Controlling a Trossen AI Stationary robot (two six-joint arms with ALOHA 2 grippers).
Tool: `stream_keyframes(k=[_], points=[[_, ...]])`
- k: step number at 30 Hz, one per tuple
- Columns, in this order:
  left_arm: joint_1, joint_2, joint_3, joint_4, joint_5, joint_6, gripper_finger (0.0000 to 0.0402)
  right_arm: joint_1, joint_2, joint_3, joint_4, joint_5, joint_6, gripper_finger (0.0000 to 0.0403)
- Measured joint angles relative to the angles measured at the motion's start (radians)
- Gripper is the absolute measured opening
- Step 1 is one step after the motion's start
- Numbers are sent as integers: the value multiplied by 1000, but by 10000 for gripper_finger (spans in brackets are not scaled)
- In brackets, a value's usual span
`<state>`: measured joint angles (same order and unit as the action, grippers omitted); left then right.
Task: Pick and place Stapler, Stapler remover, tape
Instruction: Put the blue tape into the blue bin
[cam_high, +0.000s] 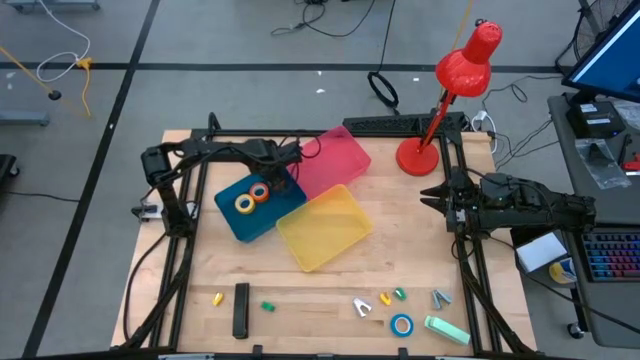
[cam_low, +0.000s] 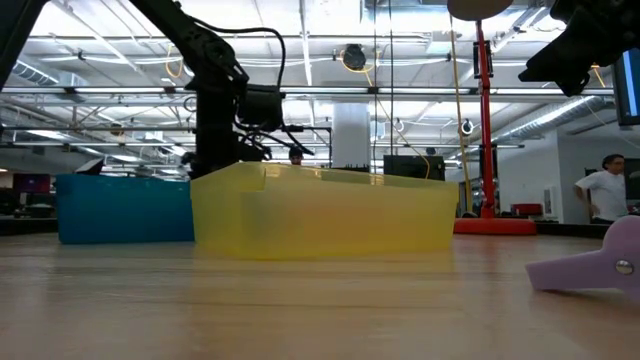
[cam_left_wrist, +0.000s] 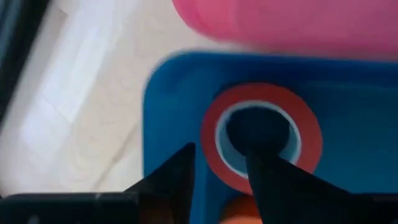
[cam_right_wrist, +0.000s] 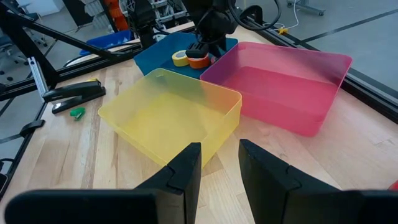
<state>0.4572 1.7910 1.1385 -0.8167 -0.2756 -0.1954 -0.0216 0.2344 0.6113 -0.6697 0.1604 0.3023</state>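
My left gripper (cam_high: 288, 168) (cam_left_wrist: 217, 158) points down into the blue tray (cam_high: 232, 222), open over a red tape roll (cam_left_wrist: 311, 134) that lies flat in it. Yellow tape (cam_high: 244, 204) and orange tape (cam_high: 260, 192) lie flat in the same tray. A blue tape roll (cam_high: 401, 324), a black stapler (cam_high: 240, 310) and a pale stapler remover (cam_high: 362, 307) lie on the table near its front edge. My right gripper (cam_high: 432, 196) (cam_right_wrist: 221, 162) waits open at the table's right side, with nothing between its fingers. My left gripper comes from above, with one finger (cam_left_wrist: 267, 174) over the red roll's hole and the other (cam_left_wrist: 177, 177) outside the roll's wall (cam_left_wrist: 210, 144). Whether either finger touches the roll I cannot tell. The roll lies flat on the blue tray's floor.
A pink tray (cam_high: 335, 160) stands just behind the blue one and a yellow tray (cam_high: 325, 228) beside it. A red desk lamp (cam_high: 440, 110) stands at the back right. A green stapler (cam_high: 447, 330) and small coloured bits (cam_high: 385, 298) lie along the front edge.
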Motion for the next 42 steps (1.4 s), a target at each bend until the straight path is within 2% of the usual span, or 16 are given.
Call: stream_keyframes(k=[5, 11, 17, 24, 26, 32, 34, 38, 42], points=[[0, -38, 11, -40, 96, -33, 157, 0, 0, 0, 2, 0, 0, 100], [-25, -165, 15, -49, 120, -82, 159, 0, 0, 0, 8, -4, 0, 100], [-110, -323, 16, -24, 128, -153, 159, 0, 0, 0, 18, -5, 111, 100], [-260, -460, 16, 47, 119, -273, 159, 0, 2, -6, 58, -14, 221, 100], [-312, -480, 17, 84, 118, -280, 159, 0, 3, -31, 147, -71, 213, 100], [-473, -491, 17, 181, 104, -315, 159, 1, 56, -167, 524, -397, 218, 100], [-525, -491, 17, 226, 81, -339, 159, 9, 87, -209, 629, -473, 257, 100], [-619, -487, 17, 269, 17, -410, 159, 46, 155, -261, 770, -526, 317, 100], [-707, -488, 17, 301, -74, -467, 159, 94, 213, -264, 870, -529, 315, 100]])
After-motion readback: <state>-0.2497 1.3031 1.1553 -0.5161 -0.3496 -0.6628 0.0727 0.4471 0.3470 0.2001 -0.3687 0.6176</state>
